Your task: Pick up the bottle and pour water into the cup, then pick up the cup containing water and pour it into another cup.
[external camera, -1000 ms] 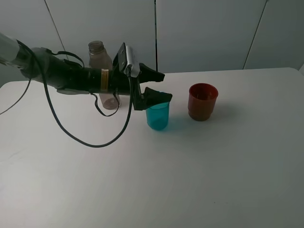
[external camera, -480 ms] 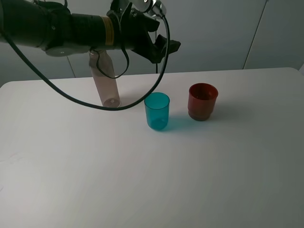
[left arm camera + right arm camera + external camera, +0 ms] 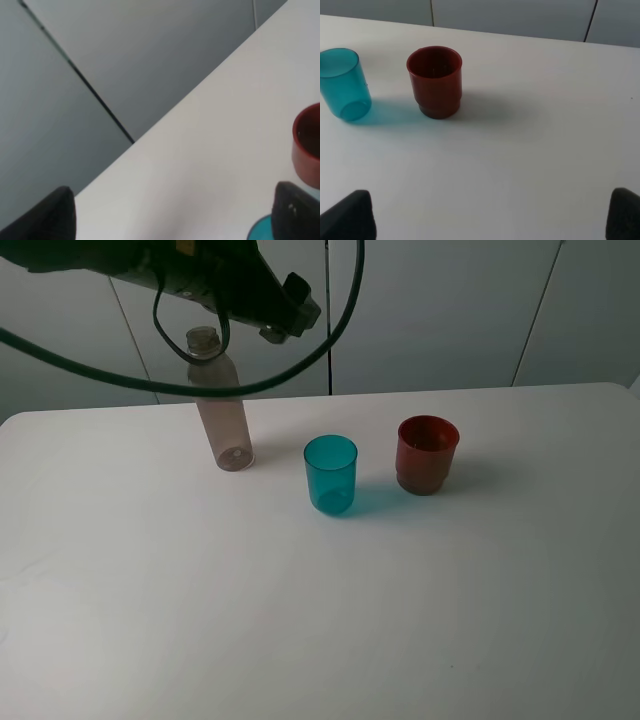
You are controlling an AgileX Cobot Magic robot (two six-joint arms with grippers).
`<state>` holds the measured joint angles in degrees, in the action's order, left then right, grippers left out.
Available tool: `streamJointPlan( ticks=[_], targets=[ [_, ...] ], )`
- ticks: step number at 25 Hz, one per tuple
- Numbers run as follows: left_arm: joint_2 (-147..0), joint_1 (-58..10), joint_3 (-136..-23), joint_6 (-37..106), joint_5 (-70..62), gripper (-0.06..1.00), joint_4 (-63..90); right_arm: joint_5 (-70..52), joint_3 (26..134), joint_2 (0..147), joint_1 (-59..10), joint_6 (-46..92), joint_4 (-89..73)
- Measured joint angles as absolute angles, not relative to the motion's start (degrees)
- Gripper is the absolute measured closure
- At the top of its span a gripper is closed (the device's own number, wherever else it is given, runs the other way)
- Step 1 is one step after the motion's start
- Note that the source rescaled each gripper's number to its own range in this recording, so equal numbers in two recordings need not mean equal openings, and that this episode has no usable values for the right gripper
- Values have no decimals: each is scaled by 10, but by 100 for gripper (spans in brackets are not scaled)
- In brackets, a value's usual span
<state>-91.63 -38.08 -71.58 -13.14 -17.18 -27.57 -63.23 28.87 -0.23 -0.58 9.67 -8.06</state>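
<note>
- The left gripper (image 3: 290, 310) has risen from beside the teal cup (image 3: 331, 474) to high above the table, empty, jaws wide;
- the bottle (image 3: 220, 405), earlier partly hidden behind the arm, now shows mostly, with the arm's cable still crossing it

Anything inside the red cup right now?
The right wrist view looks partly into the red cup: only its dark red inner wall shows, nothing lying inside. The bottom is shadowed and partly hidden by the near rim, so I cannot tell whether it holds water.
</note>
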Motion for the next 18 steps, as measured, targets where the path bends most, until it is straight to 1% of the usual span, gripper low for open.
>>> streamJointPlan(
  ticks=[3, 7, 14, 18],
  targets=[
    [-872, -390, -716, -134, -268, -4, -240, -632, 289, -2, -6, 97, -81],
    [-817, -384, -716, -110, -359, -4, -166, -632, 289, -2, -6, 97, -81],
    [-751, -340, -707, -86, -442, -4, -102, -632, 289, -2, -6, 98, -81],
    [-699, -299, -651, -67, -439, -4, -75, -632, 289, -2, -6, 98, -81]
  ],
)
